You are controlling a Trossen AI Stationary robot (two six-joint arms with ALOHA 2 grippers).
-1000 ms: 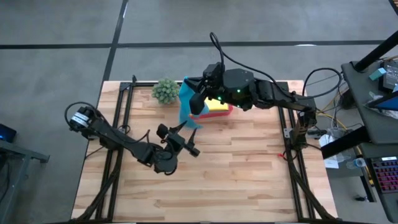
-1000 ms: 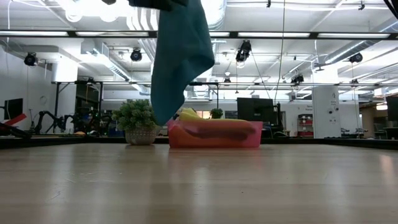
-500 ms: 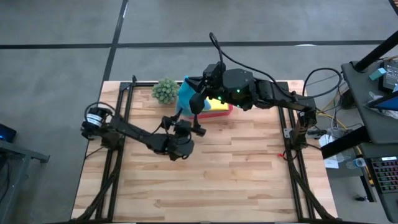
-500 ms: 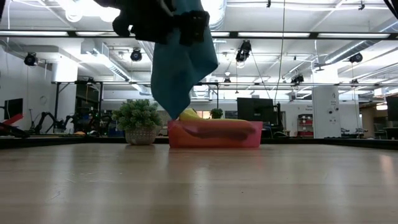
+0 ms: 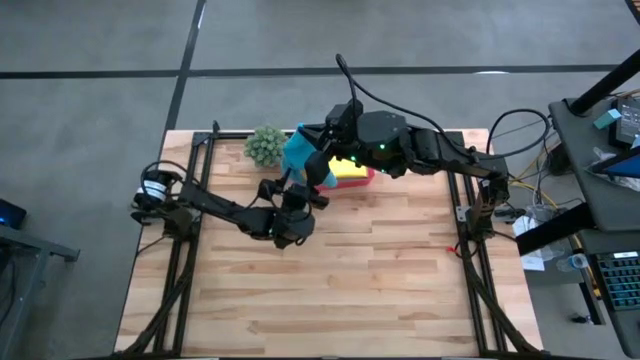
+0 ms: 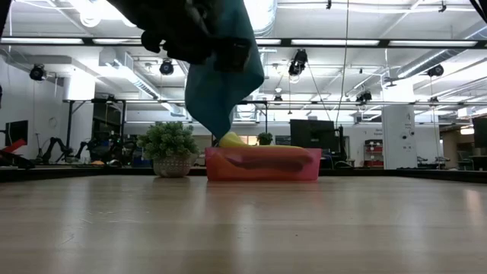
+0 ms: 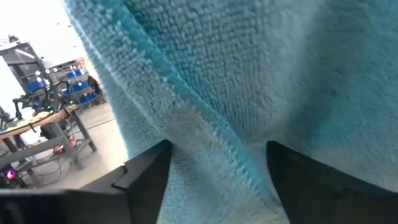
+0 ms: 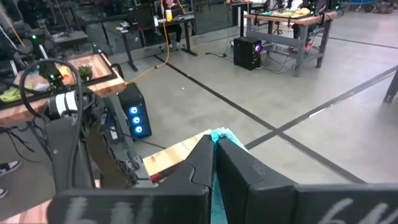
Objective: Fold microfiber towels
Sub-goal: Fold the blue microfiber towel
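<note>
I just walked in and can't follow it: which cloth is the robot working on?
Look to the far edge of the wooden table, by the pink tray. The teal blue towel hangs in the air there from the right gripper, the only cloth off the table.

A towel (image 5: 297, 158) hangs above the bench (image 5: 380, 270), between the plant (image 5: 265, 146) on its left and the tray (image 5: 352, 178) on its right, both at the bench's far edge.
</note>
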